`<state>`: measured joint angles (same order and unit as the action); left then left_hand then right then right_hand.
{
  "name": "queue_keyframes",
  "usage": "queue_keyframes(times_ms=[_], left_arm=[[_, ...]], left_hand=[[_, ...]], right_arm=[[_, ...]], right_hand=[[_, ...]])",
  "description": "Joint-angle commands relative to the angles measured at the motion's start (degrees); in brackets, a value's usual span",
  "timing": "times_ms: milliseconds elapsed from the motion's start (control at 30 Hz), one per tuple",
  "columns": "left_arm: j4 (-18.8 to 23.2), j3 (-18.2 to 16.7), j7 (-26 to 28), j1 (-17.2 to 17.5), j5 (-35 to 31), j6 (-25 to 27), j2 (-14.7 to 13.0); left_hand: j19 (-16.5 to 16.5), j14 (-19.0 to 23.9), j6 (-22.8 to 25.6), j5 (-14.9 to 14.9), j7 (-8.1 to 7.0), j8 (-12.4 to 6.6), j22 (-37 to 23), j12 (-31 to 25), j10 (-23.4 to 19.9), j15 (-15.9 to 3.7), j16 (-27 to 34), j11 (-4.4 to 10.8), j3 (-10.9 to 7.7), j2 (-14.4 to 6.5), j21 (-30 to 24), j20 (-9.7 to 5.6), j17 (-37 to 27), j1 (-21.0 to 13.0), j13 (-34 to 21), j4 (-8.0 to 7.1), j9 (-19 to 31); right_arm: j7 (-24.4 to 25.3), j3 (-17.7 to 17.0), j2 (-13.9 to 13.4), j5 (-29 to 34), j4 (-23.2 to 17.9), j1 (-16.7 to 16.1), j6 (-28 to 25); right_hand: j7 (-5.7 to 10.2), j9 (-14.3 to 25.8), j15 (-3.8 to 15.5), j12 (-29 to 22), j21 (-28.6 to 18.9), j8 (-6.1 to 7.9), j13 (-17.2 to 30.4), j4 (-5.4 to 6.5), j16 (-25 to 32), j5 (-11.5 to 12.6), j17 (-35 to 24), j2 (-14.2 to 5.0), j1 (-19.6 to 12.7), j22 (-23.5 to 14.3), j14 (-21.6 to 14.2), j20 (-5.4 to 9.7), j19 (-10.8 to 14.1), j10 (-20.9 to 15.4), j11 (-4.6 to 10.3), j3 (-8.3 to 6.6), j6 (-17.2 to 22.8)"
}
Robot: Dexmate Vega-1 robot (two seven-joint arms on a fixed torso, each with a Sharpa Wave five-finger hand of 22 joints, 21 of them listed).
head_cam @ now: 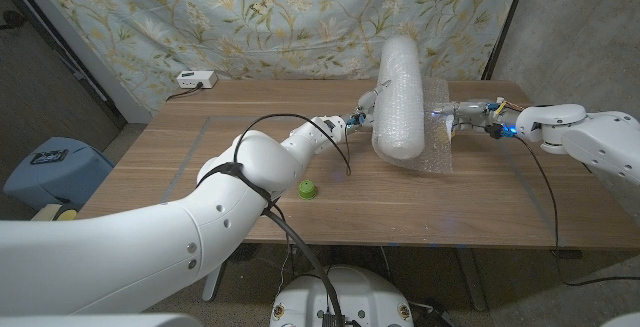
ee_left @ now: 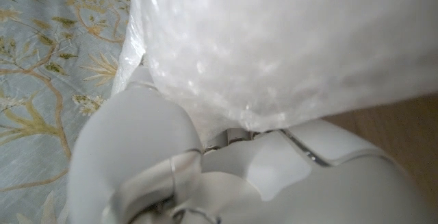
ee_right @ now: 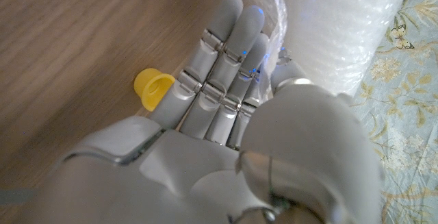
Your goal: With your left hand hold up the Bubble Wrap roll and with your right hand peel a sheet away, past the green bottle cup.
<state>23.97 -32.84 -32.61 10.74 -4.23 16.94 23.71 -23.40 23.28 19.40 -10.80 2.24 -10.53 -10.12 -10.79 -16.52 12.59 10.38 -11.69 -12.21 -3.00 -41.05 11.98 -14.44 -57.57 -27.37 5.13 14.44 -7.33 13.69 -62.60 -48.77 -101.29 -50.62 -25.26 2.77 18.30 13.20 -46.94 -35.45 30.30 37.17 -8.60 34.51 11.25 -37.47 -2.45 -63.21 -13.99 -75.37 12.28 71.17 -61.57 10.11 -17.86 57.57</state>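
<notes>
White Bubble Wrap roll (head_cam: 402, 97), green bottle cup (head_cam: 308, 191), floral backdrop (head_cam: 280, 17).

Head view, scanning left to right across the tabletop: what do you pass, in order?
White power box at the far edge → green bottle cup → left hand → Bubble Wrap roll, held up → loose peeled sheet → right hand.

Glossy white rounded shells cover both arms. A black cable loops along the left arm (head_cam: 200, 217), another trails under the right arm (head_cam: 600, 142). The right hand (ee_right: 226, 114) has grey segmented fingers (ee_right: 219, 53).
</notes>
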Motion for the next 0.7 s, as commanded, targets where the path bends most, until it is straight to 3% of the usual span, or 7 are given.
queue_keyframes(times_ms=[33, 433, 567, 633, 700], left_arm=[[-0.03, -1.79, -6.13, -0.49, -2.14, 1.07, -0.25], [-0.03, -1.45, -9.72, 0.22, 0.07, 2.26, -0.66], [-0.03, -2.82, -9.90, 0.64, 1.31, 2.78, -0.29], [-0.03, -3.30, -10.32, 0.84, 1.67, 2.91, -0.19], [-0.03, -3.69, -10.89, 1.07, 2.43, 3.14, -0.11]], left_hand=[[0.42, -1.09, -0.66, 0.15, 0.23, -0.04, -0.17, -0.09, 0.63, 0.11, 0.12, -0.13, 0.23, -0.01, 0.51, 0.04, 0.29, 0.57, 0.31, 0.10, -0.14], [0.65, -2.21, -1.76, 0.21, -0.89, -0.08, -0.14, -0.23, 1.71, 0.22, 0.41, -0.56, 0.68, -0.25, 1.23, 0.06, 1.02, 1.60, 1.02, 0.08, -0.74], [0.43, -2.89, -3.39, 0.24, -3.10, 0.06, -0.13, -0.11, 3.12, 0.23, 0.51, -0.50, 0.94, -0.47, 1.63, 0.05, 1.52, 2.27, 1.56, 0.12, -1.17], [0.49, -3.93, -4.47, 0.22, -5.33, 0.10, -0.10, -0.18, 3.87, 0.23, 0.37, -0.20, 1.09, -0.51, 2.05, 0.11, 1.90, 2.56, 1.95, 0.32, -1.49], [0.69, -4.57, -5.19, 0.21, -5.97, 0.04, -0.09, -0.03, 5.04, 0.25, 0.38, -0.13, 1.16, -0.69, 2.48, 0.13, 2.16, 2.79, 2.29, 0.44, -1.76]], right_arm=[[0.82, -0.66, -0.53, -0.07, -0.87, -0.71, 0.17], [1.08, -1.25, -1.35, -0.36, -1.75, -1.40, -0.24], [1.17, -1.50, -1.87, -0.60, -2.28, -1.51, -0.84], [1.31, -1.64, -2.13, -0.76, -2.53, -1.55, -1.26], [1.32, -1.66, -2.34, -0.77, -2.64, -1.50, -1.54]], right_hand=[[0.01, 0.20, -0.05, 0.24, -0.54, 0.35, 0.22, 0.11, -0.42, 0.22, -0.51, 0.01, -0.58, -0.33, 0.12, 0.15, -0.45, 0.29, -0.19, 0.39, -0.46], [0.07, 0.27, -0.05, 0.57, -1.39, 0.56, 0.45, 0.22, -1.05, 0.25, -1.58, -0.26, -0.84, -0.42, 0.12, 0.16, -1.04, 0.34, -0.08, 0.84, -0.72], [0.02, 0.29, -0.06, 0.61, -1.70, 0.66, 0.84, 0.33, -1.38, 0.26, -1.83, -0.64, -0.93, -0.45, 0.16, 0.16, -1.29, 0.65, -0.15, 0.91, -0.72], [-0.01, 0.30, -0.05, 0.70, -1.85, 0.68, 0.81, 0.32, -1.42, 0.24, -2.07, -0.70, -0.99, -0.47, 0.08, 0.17, -1.39, 0.62, -0.17, 0.97, -0.80], [-0.05, 0.31, -0.04, 0.71, -1.96, 0.74, 0.85, 0.32, -1.53, 0.24, -2.14, -0.75, -1.04, -0.48, 0.09, 0.17, -1.46, 0.57, -0.17, 1.01, -0.72]])
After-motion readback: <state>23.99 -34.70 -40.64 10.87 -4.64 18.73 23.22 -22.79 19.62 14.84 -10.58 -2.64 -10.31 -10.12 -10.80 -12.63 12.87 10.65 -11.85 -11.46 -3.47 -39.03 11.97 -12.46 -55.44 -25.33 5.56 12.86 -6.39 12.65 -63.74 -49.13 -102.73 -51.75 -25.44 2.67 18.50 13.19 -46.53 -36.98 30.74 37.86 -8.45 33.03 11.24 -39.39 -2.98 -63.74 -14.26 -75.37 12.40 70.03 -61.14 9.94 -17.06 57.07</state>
